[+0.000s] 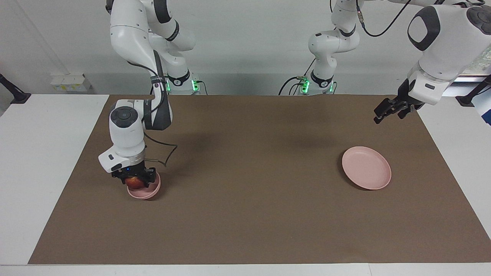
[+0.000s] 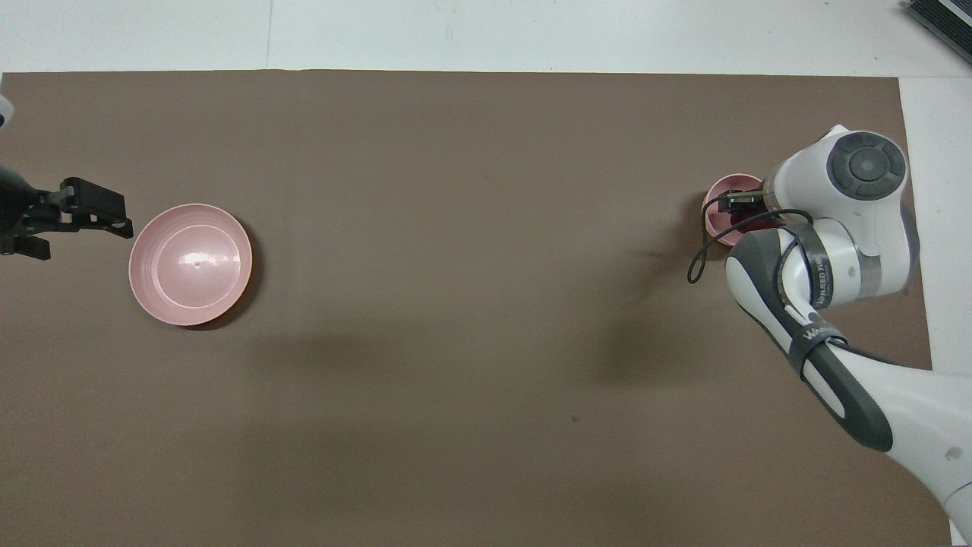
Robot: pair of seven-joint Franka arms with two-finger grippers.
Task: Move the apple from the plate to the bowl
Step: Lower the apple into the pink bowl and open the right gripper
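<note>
The small dark red apple (image 1: pixel 134 181) sits low inside the deep pink bowl (image 1: pixel 147 193) at the right arm's end of the mat. My right gripper (image 1: pixel 134 179) is down in the bowl, around the apple. In the overhead view the right arm's wrist covers most of the bowl (image 2: pixel 717 210), and only a dark red sliver of the apple (image 2: pixel 748 226) shows. The flat pink plate (image 1: pixel 366 168) lies bare at the left arm's end, also visible from overhead as the plate (image 2: pixel 190 264). My left gripper (image 1: pixel 389 110) hangs open and empty in the air, off the plate toward the mat's edge.
A brown mat (image 1: pixel 249 184) covers the table between the bowl and the plate. White table surface (image 1: pixel 42 161) borders it at both ends. A loose black cable (image 1: pixel 165 151) loops off the right wrist just above the bowl.
</note>
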